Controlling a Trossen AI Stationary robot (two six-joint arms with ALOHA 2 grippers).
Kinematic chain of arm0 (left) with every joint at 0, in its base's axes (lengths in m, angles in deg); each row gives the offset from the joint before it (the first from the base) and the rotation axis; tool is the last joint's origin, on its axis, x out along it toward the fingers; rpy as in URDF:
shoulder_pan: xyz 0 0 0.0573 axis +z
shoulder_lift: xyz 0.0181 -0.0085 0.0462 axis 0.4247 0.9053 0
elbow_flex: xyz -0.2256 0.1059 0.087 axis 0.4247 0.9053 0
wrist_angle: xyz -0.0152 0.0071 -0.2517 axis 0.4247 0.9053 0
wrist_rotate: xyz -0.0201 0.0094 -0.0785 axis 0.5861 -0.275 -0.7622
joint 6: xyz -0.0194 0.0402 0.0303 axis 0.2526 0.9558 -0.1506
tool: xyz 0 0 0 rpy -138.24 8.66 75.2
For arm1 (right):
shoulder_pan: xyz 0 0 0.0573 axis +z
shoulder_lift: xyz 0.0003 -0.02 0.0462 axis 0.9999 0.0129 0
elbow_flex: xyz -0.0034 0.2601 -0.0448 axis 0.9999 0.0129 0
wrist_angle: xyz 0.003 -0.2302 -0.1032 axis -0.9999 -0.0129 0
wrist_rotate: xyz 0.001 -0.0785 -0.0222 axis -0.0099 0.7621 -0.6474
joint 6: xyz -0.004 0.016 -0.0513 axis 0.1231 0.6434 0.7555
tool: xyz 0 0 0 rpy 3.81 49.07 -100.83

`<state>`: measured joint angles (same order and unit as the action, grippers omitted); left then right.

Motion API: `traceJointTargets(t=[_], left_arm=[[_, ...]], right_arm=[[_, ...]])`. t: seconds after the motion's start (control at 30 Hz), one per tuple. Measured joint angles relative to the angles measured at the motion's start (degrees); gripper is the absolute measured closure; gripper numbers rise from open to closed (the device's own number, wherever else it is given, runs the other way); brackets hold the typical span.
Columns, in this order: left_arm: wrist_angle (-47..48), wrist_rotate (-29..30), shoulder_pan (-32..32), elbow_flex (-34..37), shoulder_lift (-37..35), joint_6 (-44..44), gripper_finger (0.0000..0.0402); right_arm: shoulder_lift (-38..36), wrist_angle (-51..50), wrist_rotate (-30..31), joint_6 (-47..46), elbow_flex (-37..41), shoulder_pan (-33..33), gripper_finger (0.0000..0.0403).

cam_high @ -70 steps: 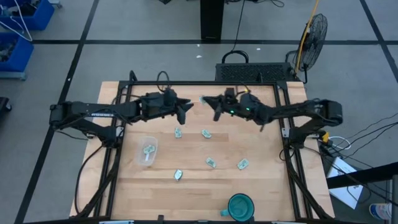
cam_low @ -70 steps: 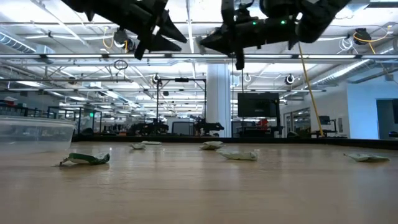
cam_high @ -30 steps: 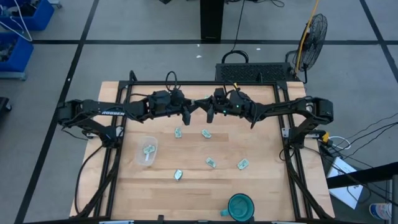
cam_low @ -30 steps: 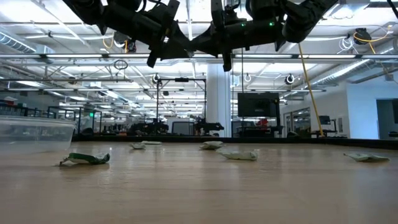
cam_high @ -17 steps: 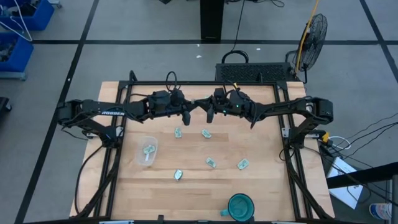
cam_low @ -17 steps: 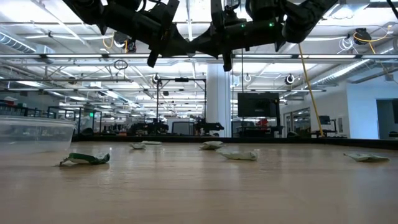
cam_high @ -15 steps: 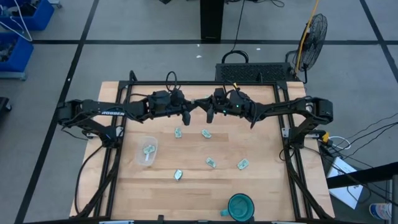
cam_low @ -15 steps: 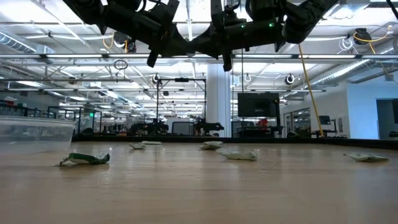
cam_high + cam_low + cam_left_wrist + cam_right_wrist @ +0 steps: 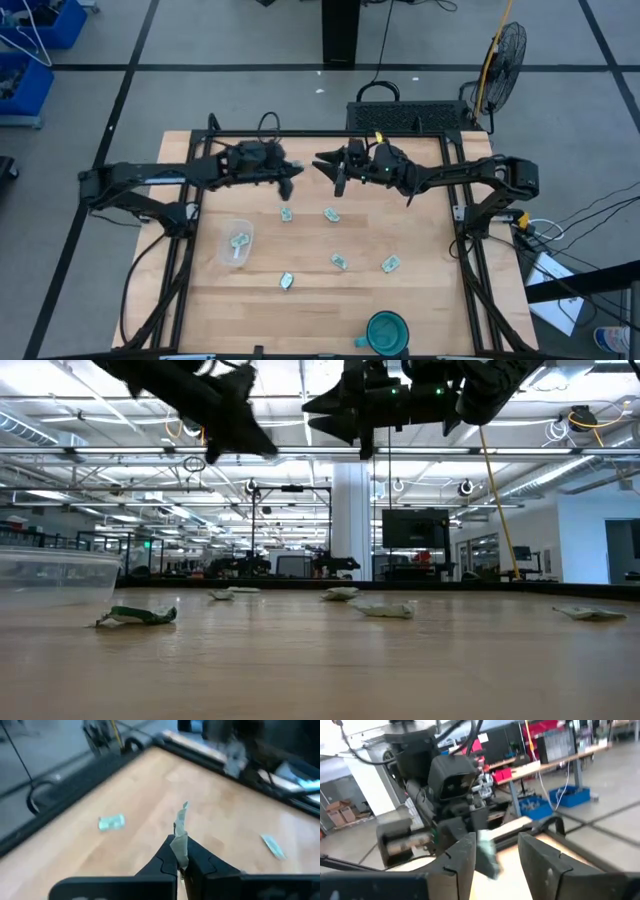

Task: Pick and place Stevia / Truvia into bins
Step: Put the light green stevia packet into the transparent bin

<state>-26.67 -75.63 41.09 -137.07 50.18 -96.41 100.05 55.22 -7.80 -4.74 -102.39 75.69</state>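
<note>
Wooden table (image 9: 420, 300), clear plastic bin (image 9: 236, 243)

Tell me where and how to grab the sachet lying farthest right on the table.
The sachet lies flat and alone on the table, so probably come straight down from above and pinch across its short width at the middle. The right gripper, open, is the one on its side.

Floor (image 9: 250, 90): grey, marked with dark lines. Table (image 9: 430, 300): pale wood, dark-framed. Standing fan (image 9: 505, 50): beyond the table's far right corner. Dark column (image 9: 340, 30): behind the table, centre. Blue bins (image 9: 20, 80): at far left. Hall in low view: white ceiling trusses (image 9: 560, 455), white pillar (image 9: 350, 520), dark monitor (image 9: 415, 528), bright overhead light.
</note>
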Motion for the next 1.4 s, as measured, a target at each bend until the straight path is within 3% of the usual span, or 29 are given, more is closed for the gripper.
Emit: traceJointTargets(t=[0.23,0.37,0.43,0.67,0.9,1.07,1.4], left_arm=[[33.3,-15.0,-0.4,-0.1,-14.0,-4.8,0.0393],[56.0,-16.4,-3.7,0.0,-16.4,-10.1,0.0395],[61.7,-16.2,-5.2,0.1,-16.3,-12.2,0.0393],[56.7,-16.0,-9.8,5.4,-14.5,-12.1,0.0395],[51.4,-18.9,-11.6,11.2,-6.3,-6.5,0.0385],[48.7,-15.7,-11.6,11.8,-0.5,-4.9,0.0395],[47.8,-11.8,-11.4,11.8,6.3,-3.2,0.0326]], right_arm=[[-0.8,-0.1,0.1,3.1,0.0,-1.4,0.0262],[-0.8,-0.5,0.2,3.0,0.0,-2.2,0.0263],[-0.8,-0.5,0.1,3.0,0.0,-2.5,0.0263],[-0.8,-0.5,0.2,3.1,0.0,-3.7,0.0263],[-0.8,-1.3,0.2,3.1,0.0,-3.7,0.0263],[-0.8,-2.3,0.1,3.1,0.0,-3.7,0.0263],[-0.8,-2.7,0.1,1.9,0.0,-3.6,0.0263]])
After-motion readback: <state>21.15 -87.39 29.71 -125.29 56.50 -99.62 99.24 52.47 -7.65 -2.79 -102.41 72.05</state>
